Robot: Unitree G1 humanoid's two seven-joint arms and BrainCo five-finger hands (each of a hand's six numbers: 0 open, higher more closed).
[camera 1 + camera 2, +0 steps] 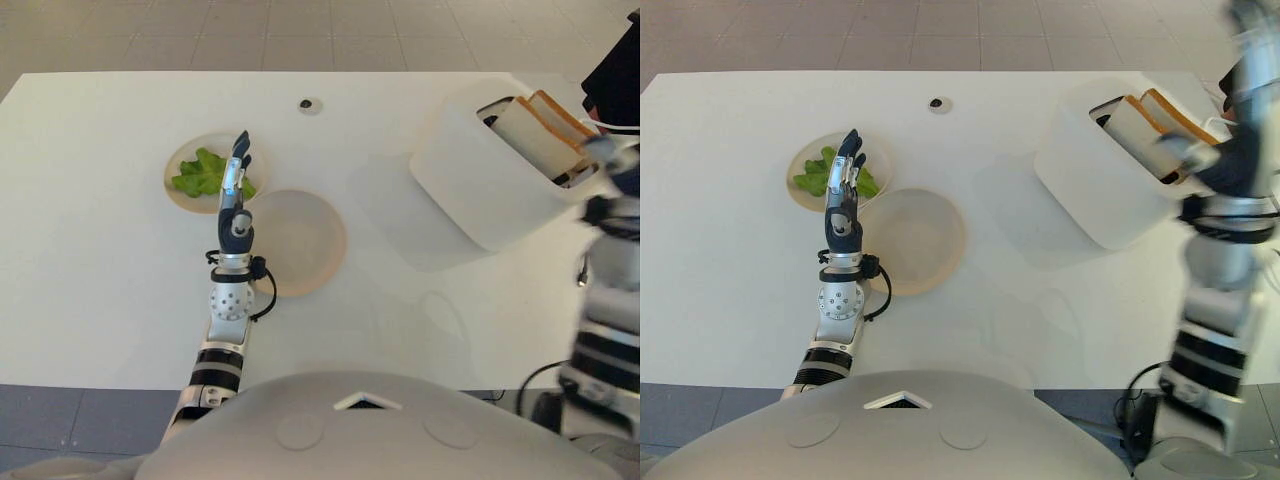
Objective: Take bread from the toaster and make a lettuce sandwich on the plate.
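Matte white table [100, 300]: left hand [235, 205] fingers straight, empty, tips over ruffled lettuce [203, 175]; smooth round plate [305, 245] beside them. Right hand [1230, 160] blurred at bread slices [545, 125] in boxy toaster [480, 185]; grip indeterminate.

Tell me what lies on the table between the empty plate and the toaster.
Nothing lies between the plate and the toaster: that stretch of table is bare in both eye views. A small dark object sits farther back.

Right hand [1225, 160], 3 o'clock: blurred, covering the right end of the toaster [1090, 180]. Bread [1140, 125]: lower portions concealed inside the slots. Left hand [843, 210] overlaps part of the lettuce [808, 180] at 10 o'clock. Dark object [935, 102], 12 o'clock: too small to identify.
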